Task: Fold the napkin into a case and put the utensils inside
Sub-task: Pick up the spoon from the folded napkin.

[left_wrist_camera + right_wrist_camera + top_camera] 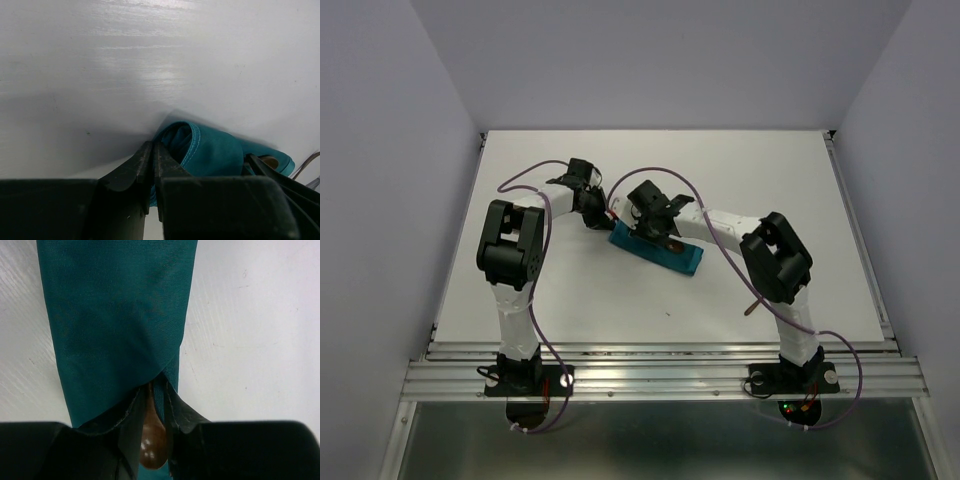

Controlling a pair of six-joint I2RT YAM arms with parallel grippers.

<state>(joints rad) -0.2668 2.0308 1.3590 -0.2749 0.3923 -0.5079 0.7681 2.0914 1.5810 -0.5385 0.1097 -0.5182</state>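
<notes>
We see the napkin (665, 253) folded into a narrow strip at the middle of the table (800, 200). The left gripper (154, 150) pinches its far left edge, jaws pressed nearly together. The right gripper (153, 389) flanks a utensil (151, 437) poking into the fold; we cannot tell whether its jaws grip it. Another utensil (751, 306) lies to the near right.

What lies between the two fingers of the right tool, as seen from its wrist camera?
The rounded, glossy end of a reddish-brown utensil, its rest hidden under the teal napkin case. The right wrist view shows this.
</notes>
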